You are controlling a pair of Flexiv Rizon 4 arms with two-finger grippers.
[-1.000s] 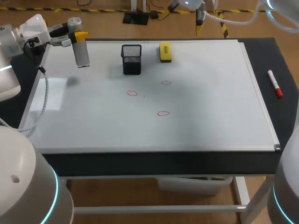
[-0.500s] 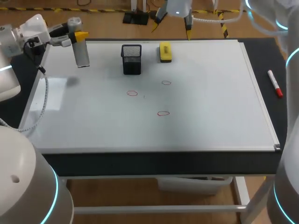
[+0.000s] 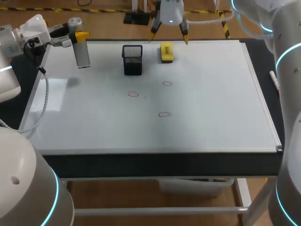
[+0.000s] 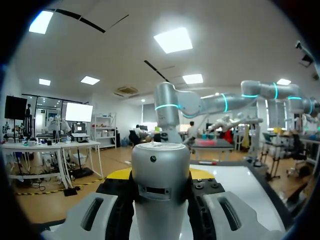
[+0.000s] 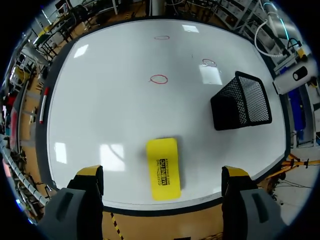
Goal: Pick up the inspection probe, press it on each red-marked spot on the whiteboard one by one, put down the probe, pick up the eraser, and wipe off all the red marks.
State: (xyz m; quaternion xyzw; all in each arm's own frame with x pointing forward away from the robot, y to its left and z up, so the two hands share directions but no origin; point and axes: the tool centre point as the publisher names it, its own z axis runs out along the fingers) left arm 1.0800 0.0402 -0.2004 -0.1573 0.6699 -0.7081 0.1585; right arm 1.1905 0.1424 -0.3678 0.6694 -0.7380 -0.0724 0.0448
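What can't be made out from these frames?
Red-capped white marker pen: head view, red end behind the right arm.
Silver cylindrical probe: lower end cut off at the edge in left wrist view, tiny in head view.
Left gripper: yellow tips largely behind the probe in its wrist view.
Three red circle marks: none show in left wrist view, whose middle the probe fills.

There is one whiteboard [image 3: 211,94], with one black mesh cup [image 3: 132,60] on it

One yellow eraser [image 3: 166,52] is just beside the cup

Three red marks [image 3: 133,94] are near the cup

One silver probe [image 3: 82,52] is on the cup's other side

One red pen [image 5: 43,106] is well apart from the cup
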